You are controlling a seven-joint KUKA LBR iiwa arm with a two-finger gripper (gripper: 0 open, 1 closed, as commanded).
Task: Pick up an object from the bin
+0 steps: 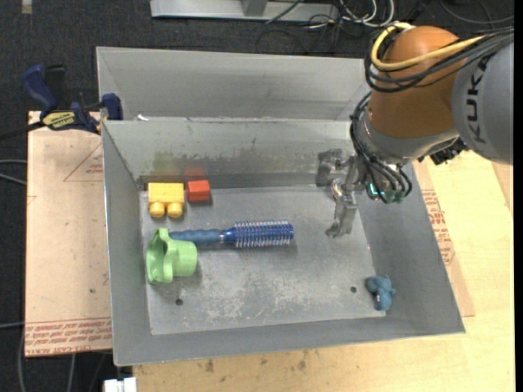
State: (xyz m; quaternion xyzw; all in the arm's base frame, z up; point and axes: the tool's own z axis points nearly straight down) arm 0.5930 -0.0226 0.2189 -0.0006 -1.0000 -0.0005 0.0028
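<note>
My gripper [336, 199] hangs over the right part of the bin floor, near the back wall, open with nothing between its fingers. One fingertip [337, 229] points down to the bare floor. The nearest thing is a blue hairbrush [245, 236], lying flat to the left of the gripper with its bristle head towards it. A small blue lump [380, 291] sits in the front right corner, below the gripper and apart from it.
At the left, a light green plastic piece [170, 257] touches the brush handle's end. A yellow block [166, 199] and a small red block [198, 190] stand by the back wall. The arm with its orange cover and cables reaches in from the right.
</note>
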